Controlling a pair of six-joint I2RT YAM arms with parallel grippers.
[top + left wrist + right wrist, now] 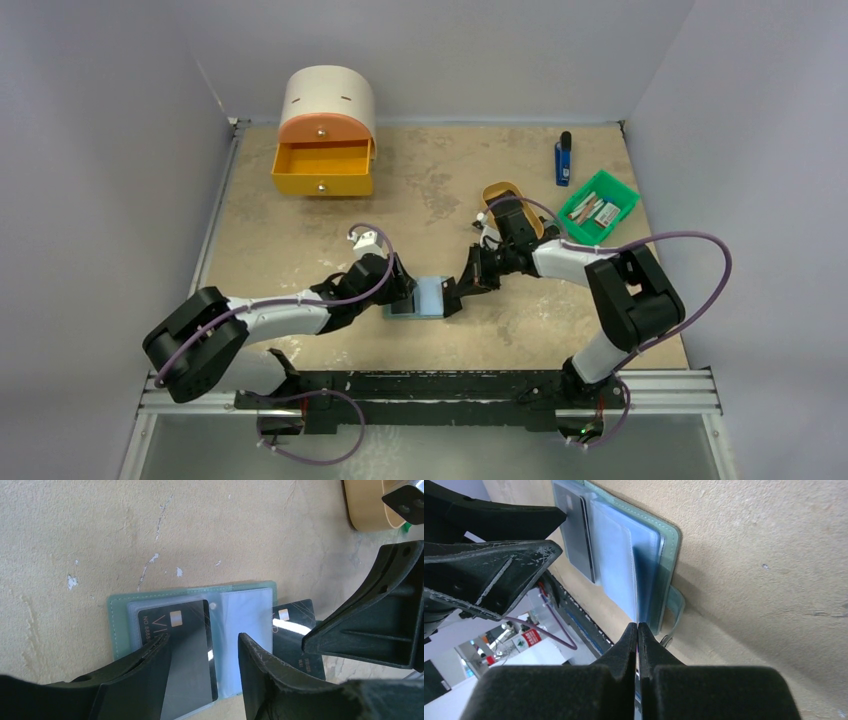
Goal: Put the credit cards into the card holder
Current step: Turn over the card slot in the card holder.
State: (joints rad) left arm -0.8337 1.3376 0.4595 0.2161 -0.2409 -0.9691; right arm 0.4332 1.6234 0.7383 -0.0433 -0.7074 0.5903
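Note:
The card holder (420,298) lies open on the table between both arms, its green rim (116,625) and pale blue pockets facing up. One black credit card (187,630) sits in its left pocket. My left gripper (204,640) is open, with its fingers spread over that card and the middle sleeve. A second black credit card (295,627) sticks out from the holder's right side. My right gripper (638,626) is shut on this card, which shows edge-on between its fingertips, right at the holder's blue sleeves (624,565).
A tan oval tray (508,203) lies just behind the right arm, with a bright green bin (598,207) and a blue stick (563,160) farther right. An orange drawer box (325,135) with its drawer open stands at the back left.

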